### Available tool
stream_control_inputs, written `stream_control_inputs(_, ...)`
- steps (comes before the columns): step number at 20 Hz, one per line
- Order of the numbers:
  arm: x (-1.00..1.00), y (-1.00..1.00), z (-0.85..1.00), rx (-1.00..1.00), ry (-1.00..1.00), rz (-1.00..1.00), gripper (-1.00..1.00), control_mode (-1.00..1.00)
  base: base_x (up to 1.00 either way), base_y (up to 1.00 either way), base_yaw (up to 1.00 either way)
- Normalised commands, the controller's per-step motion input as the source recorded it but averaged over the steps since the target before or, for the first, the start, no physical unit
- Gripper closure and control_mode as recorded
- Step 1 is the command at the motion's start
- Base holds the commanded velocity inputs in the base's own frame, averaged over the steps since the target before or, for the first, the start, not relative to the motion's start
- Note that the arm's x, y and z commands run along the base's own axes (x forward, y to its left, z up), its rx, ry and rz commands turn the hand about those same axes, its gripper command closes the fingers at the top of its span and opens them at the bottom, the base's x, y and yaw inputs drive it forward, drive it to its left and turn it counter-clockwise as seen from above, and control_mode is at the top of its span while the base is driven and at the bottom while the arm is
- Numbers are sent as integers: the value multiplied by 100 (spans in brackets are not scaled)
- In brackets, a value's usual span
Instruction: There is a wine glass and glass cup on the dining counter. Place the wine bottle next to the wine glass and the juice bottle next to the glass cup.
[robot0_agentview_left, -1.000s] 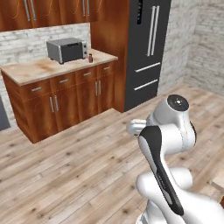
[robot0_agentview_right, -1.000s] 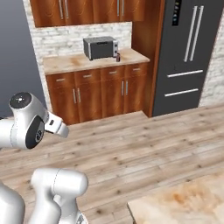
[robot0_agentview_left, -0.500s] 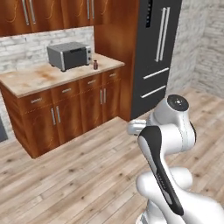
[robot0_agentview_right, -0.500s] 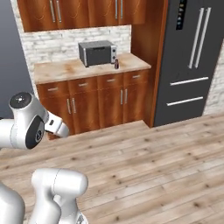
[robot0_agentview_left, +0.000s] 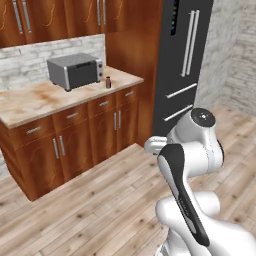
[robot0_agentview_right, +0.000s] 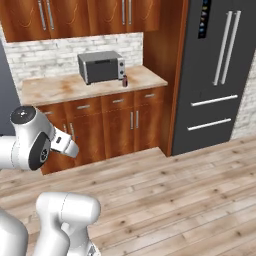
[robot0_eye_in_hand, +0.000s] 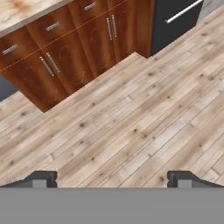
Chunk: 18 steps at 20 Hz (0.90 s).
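As base drove closer, juice bottle (robot0_agentview_left: 108, 82) looms larger.

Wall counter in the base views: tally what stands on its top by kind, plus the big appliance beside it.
Toaster oven: 1
Small dark reddish bottle: 1, on the wall counter just right of the oven
Dark refrigerator: 1, right of the counter
Total: 3

You will find no legible text, label, brand or number. The refrigerator (robot0_agentview_right: 220, 75) carries a small lit panel (robot0_agentview_right: 203, 19) on its upper left door, but its markings are too small to read.
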Motion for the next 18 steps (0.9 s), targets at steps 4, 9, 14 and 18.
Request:
stream_control_inputs(4,0,0,0,0,0,0,-100,100,84,-19,0)
stream_control_inputs(9,0,0,0,0,0,0,-100,100,89,-28,1)
stream_control_inputs(14,0,0,0,0,0,0,-100,100,88,-31,2)
stream_control_inputs(18,0,0,0,0,0,0,-100,100,85,-36,3)
